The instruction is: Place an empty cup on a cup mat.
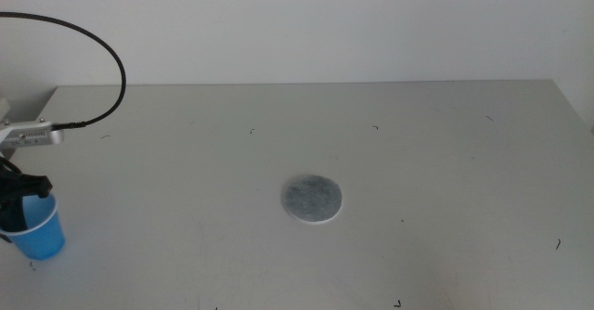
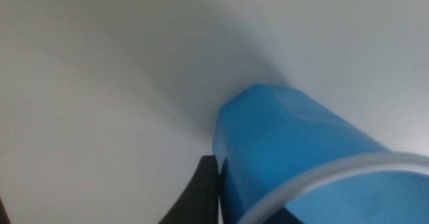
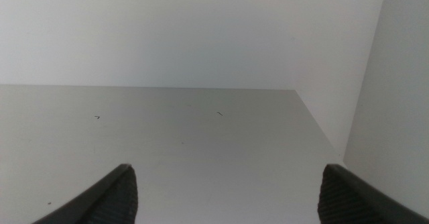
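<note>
A bright blue cup (image 1: 37, 228) with a paler rim. A cup mat (image 1: 312, 199) with a mottled grey top and white edge. The table (image 1: 445, 152) is pale grey.

The pale table (image 1: 418, 161) carries the cup mat (image 1: 312, 199) and blue cup (image 1: 35, 228).

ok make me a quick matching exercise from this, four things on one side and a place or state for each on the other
Things:
1. cup
2. cup mat
3. left gripper
4. right gripper

Descriptions:
A. jaws wide apart, nothing between them
B. lies bare mid-table
C. stands at the table's left edge
D. closed on the cup's rim

Pairs: 1-C, 2-B, 3-D, 4-A
</note>
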`<action>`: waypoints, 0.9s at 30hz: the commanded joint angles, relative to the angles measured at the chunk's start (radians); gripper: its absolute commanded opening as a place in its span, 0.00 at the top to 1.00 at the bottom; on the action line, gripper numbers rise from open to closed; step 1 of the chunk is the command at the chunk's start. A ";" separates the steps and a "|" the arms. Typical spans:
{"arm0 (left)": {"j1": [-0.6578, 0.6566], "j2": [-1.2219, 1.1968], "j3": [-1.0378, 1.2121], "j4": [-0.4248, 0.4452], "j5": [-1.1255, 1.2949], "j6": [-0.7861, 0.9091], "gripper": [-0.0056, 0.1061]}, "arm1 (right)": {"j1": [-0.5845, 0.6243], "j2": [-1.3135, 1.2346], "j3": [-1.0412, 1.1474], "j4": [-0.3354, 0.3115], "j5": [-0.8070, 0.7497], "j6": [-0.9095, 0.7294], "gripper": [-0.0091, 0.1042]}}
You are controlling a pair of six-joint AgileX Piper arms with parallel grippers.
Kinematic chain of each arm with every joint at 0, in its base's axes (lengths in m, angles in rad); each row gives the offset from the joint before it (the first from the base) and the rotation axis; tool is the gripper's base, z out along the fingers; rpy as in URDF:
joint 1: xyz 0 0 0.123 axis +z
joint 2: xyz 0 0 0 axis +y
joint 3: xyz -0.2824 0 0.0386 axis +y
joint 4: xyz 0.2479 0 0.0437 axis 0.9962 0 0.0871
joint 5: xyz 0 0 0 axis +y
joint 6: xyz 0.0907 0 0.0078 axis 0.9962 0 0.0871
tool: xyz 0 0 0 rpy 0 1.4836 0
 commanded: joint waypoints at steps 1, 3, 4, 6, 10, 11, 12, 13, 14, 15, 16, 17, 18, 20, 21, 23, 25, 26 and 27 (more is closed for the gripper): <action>-0.003 -0.084 -0.024 -0.011 0.026 -0.025 0.95 | 0.000 -0.026 -0.008 -0.014 -0.075 -0.005 0.09; -0.003 -0.118 -0.024 -0.017 0.033 -0.033 0.95 | 0.000 -0.026 -0.008 -0.014 -0.075 -0.005 0.09; -0.003 -0.141 -0.024 -0.024 0.033 -0.037 0.95 | 0.000 -0.026 -0.008 -0.014 -0.075 -0.005 0.09; -0.003 -0.187 -0.024 -0.046 0.040 -0.037 0.95 | 0.000 -0.026 -0.008 -0.014 -0.075 -0.005 0.09; -0.003 -0.259 -0.055 -0.068 0.102 -0.076 0.95 | 0.000 -0.026 -0.008 -0.014 -0.075 -0.005 0.09; -0.005 -0.268 -0.070 -0.068 0.128 -0.091 0.95 | 0.000 -0.026 -0.008 -0.014 -0.075 -0.005 0.09; -0.012 -0.270 -0.094 -0.068 0.161 -0.102 0.95 | 0.000 -0.026 -0.008 -0.014 -0.075 -0.005 0.09; -0.023 -0.270 -0.122 -0.064 0.196 -0.106 0.95 | 0.000 -0.026 -0.008 -0.014 -0.075 -0.005 0.09; -0.036 -0.270 -0.146 -0.061 0.204 -0.116 0.95 | 0.000 -0.026 -0.008 -0.014 -0.075 -0.005 0.09; -0.055 -0.274 -0.165 -0.060 0.203 -0.123 0.95 | 0.000 -0.026 -0.008 -0.014 -0.075 -0.005 0.09; -0.078 -0.274 -0.182 -0.057 0.201 -0.130 0.95 | 0.000 -0.026 -0.008 -0.014 -0.075 -0.005 0.09; -0.103 -0.276 -0.195 -0.053 0.200 -0.140 0.95 | 0.000 -0.026 -0.008 -0.014 -0.075 -0.005 0.09; -0.129 -0.276 -0.210 -0.049 0.200 -0.151 0.95 | 0.000 -0.026 -0.008 -0.014 -0.075 -0.005 0.09; -0.176 -0.268 -0.234 -0.043 0.200 -0.176 0.95 | 0.000 -0.026 -0.008 -0.014 -0.075 -0.005 0.09; -0.203 -0.265 -0.246 -0.041 0.199 -0.192 0.95 | 0.000 -0.026 -0.008 -0.014 -0.075 -0.005 0.09; -0.249 -0.252 -0.269 -0.040 0.200 -0.214 0.95 | 0.000 -0.026 -0.008 -0.014 -0.075 -0.005 0.09; -0.300 -0.232 -0.293 -0.041 0.200 -0.236 0.95 | 0.000 -0.026 -0.008 -0.014 -0.075 -0.005 0.09; -0.328 -0.223 -0.302 -0.041 0.200 -0.245 0.95 | 0.000 -0.026 -0.008 -0.014 -0.075 -0.005 0.09; -0.355 -0.211 -0.314 -0.041 0.200 -0.256 0.95 | 0.000 -0.026 -0.008 -0.014 -0.075 -0.005 0.09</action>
